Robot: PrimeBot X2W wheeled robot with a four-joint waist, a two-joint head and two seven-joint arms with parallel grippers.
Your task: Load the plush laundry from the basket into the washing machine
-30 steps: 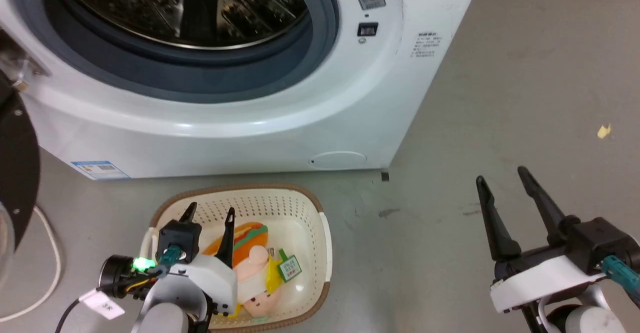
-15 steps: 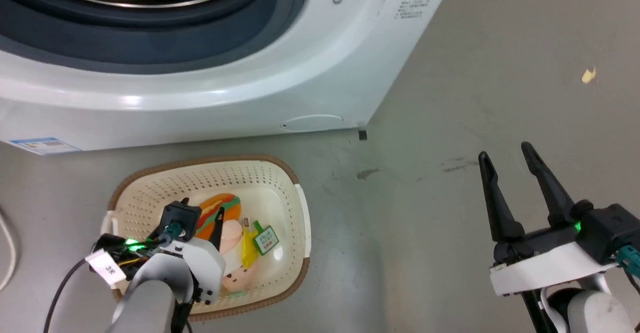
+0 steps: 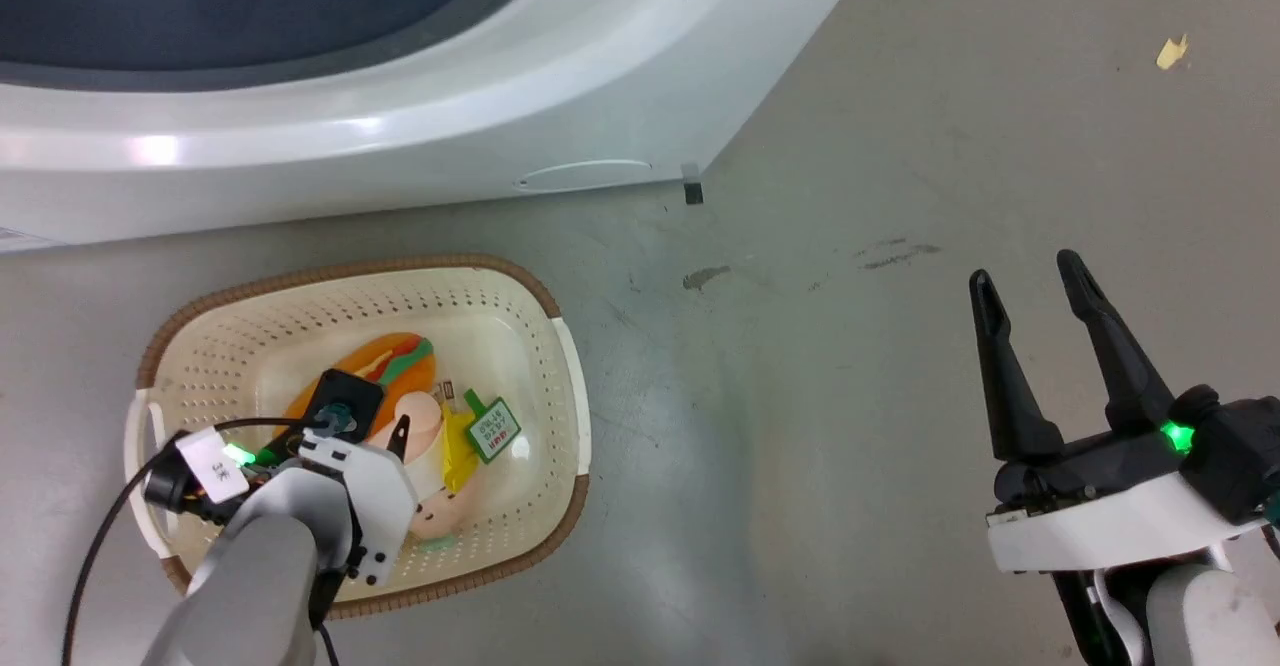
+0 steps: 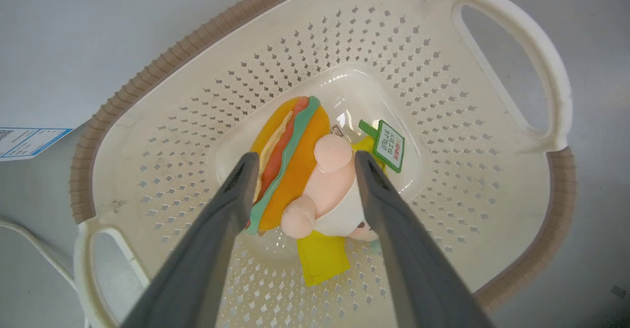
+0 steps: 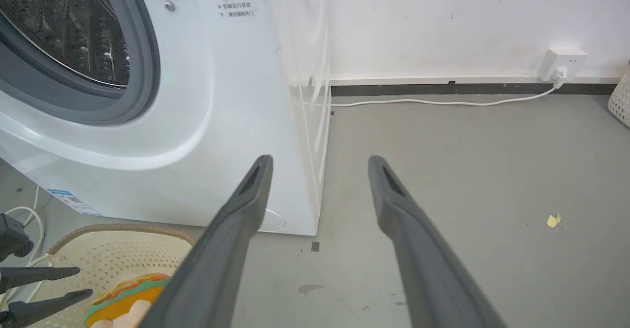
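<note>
While the orange hot-dog plush (image 4: 290, 170), striped green and red with pink lumps and a yellow piece, lies in the cream basket (image 3: 350, 269) on the grey floor (image 3: 850, 426) at lower left, below the white washer (image 3: 400, 136), the left tool (image 4: 305, 156) straddles it, spread; the right tool (image 3: 1025, 271), also spread, hangs at lower right.

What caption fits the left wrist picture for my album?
Open left tool poised over the plush toy in the basket.

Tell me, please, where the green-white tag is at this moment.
In the head view the green-white tag lies inside the basket at lower left, just right of the yellow piece of the plush laundry.
</note>
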